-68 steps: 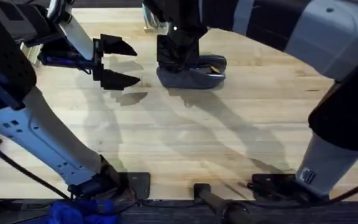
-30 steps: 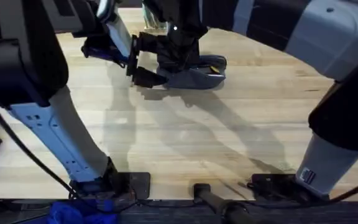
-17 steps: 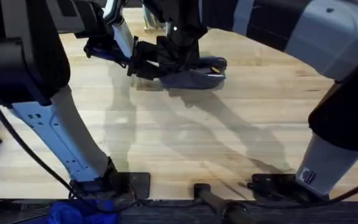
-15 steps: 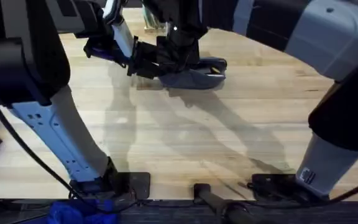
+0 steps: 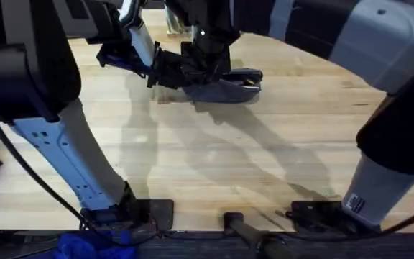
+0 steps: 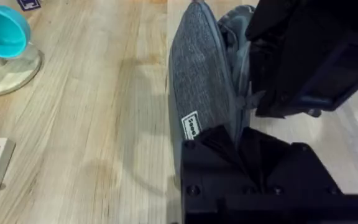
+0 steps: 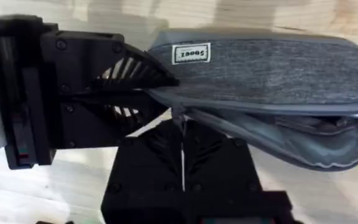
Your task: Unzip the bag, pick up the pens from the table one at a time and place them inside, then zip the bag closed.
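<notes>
Two of my grippers now meet at the pencil pouch (image 5: 221,85), which lies toward the far edge of the table (image 5: 214,173), a little left of its middle. A couple of seconds ago my left gripper (image 5: 165,72) hung with its fingers spread, a short way to the left of the pouch; since then it has swung across and shut on the pouch's near end. In the left wrist view that gripper (image 6: 238,140) pinches the grey fabric just beside the small white label (image 6: 192,126). My right gripper (image 7: 180,121) comes down from above onto the same end, and its wrist view shows its fingers shut on the zipper's thin metal pull (image 7: 181,134). Past the pull the zipper already gapes, showing the pouch's lining along the far half. I judge that the pens are inside, since I see none on the table, and that this is the closing step: the left holds the end fast while the right draws the pull along the open seam.
</notes>
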### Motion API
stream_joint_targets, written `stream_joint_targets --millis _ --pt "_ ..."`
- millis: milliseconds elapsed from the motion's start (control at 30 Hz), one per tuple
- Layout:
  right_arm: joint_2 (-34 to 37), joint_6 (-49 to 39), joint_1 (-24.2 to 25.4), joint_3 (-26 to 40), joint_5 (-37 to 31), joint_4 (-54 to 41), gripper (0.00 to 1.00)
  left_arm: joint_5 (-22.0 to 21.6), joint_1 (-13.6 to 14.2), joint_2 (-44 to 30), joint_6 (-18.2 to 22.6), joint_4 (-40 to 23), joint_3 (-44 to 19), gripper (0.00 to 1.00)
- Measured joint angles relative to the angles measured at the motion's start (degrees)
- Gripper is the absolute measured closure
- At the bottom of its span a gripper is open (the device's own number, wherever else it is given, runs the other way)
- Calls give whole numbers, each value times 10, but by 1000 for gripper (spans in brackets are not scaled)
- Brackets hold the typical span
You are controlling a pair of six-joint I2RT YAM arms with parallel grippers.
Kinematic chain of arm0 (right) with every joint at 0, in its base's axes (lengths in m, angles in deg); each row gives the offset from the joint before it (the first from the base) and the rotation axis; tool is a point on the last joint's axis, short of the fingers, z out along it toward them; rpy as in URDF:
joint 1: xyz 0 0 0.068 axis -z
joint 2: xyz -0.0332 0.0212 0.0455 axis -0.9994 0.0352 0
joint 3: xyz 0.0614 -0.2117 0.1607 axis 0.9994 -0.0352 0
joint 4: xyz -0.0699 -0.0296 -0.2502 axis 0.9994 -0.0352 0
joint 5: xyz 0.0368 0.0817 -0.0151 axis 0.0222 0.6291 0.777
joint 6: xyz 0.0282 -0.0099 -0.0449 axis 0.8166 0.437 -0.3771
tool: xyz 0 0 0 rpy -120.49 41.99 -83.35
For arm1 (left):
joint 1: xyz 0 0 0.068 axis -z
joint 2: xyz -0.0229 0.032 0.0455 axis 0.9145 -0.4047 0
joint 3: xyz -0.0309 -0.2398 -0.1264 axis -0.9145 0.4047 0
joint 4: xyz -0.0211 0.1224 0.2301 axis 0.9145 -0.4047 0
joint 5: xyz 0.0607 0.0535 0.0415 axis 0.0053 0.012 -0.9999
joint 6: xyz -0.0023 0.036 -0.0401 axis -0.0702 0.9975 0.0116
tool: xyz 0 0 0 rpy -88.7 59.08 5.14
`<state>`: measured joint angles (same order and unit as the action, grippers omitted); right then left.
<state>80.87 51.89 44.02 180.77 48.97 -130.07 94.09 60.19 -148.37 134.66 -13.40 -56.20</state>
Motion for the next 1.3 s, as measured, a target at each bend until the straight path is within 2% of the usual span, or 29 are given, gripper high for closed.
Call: stream_joint_targets --millis 467,667,1300 --pt "0 -81 0 0 0 -1 970 0 0 0 0 1 0 958" --pt "0 -114 14 4 4 -30 970 0 0 0 0 0 0 958" --pt "0 -100 70 7 17 -114 970 0 1 0 0 2 0 958"
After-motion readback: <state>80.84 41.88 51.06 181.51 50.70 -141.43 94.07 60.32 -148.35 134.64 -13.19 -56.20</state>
